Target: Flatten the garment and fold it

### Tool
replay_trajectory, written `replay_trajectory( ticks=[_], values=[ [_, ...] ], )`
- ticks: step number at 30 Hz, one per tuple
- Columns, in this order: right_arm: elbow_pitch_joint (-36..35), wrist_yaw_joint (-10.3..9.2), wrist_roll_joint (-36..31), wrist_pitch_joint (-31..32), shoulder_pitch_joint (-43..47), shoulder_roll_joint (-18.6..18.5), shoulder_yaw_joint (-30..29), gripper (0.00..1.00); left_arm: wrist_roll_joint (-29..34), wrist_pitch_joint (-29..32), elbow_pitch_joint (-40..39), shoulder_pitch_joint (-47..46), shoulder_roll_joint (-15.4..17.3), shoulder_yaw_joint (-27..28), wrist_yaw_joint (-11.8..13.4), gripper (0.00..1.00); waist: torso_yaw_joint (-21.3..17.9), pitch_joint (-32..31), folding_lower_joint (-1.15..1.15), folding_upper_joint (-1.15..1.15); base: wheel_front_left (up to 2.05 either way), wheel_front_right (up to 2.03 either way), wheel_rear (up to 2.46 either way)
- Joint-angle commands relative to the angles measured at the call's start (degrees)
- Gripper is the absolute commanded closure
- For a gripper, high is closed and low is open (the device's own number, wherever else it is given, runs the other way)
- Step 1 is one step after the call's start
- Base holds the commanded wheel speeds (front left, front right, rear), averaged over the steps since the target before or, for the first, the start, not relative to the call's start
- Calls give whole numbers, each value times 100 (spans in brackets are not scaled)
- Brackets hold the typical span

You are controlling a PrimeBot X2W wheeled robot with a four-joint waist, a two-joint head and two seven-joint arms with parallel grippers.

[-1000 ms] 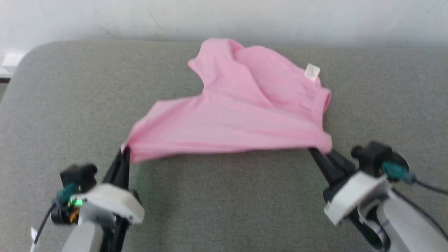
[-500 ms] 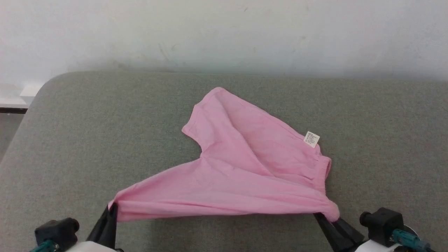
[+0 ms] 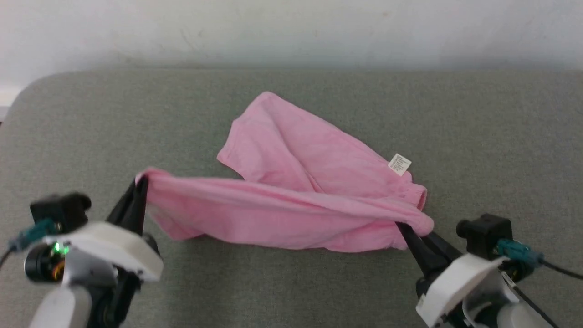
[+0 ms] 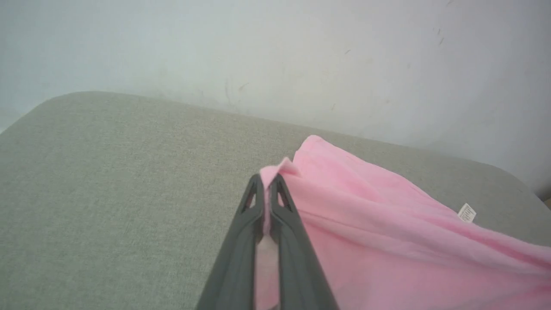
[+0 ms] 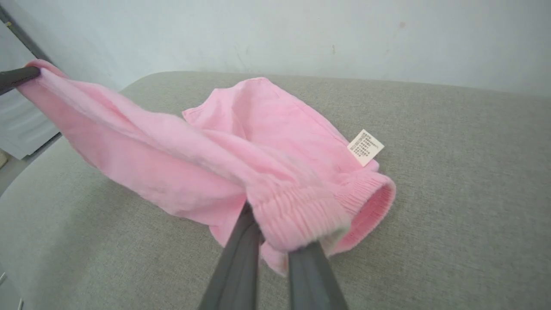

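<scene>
Pink garment (image 3: pixel 291 214) spans my left end effector (image 3: pixel 143 181) and right end effector (image 3: pixel 401 226), both clamped on it. Held taut, I judge, for flattening.

Hd high, wrists low — garment (image 3: pixel 296 214) shared.

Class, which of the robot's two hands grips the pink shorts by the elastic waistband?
The right hand: it is shut on the shorts' gathered waistband near the white label. The left hand pinches a plain, ungathered edge.
</scene>
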Motion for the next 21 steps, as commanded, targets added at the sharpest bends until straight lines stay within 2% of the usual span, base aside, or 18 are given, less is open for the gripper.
replay_trajectory(
  ticks=[1,5,10,21],
  values=[
    [93,-5,-20,24,-138,44,-38,100,-53,-3,160,-284,5,-10,-67,100,-155,272,-1,0,0,0,0],
    [497,-5,175,140,-556,320,-217,100,-129,94,1101,-1422,-10,-189,-400,100,-274,554,-1,0,0,0,0],
    [950,-5,270,75,-1111,444,-324,100,-1,211,2367,-2754,-17,-514,-797,100,-523,859,-1,0,0,0,0],
    [1820,-5,497,-310,-2078,533,58,100,434,328,4852,-4963,-161,-1077,-1226,100,-1074,1474,-1,0,0,0,0]
  ],
)
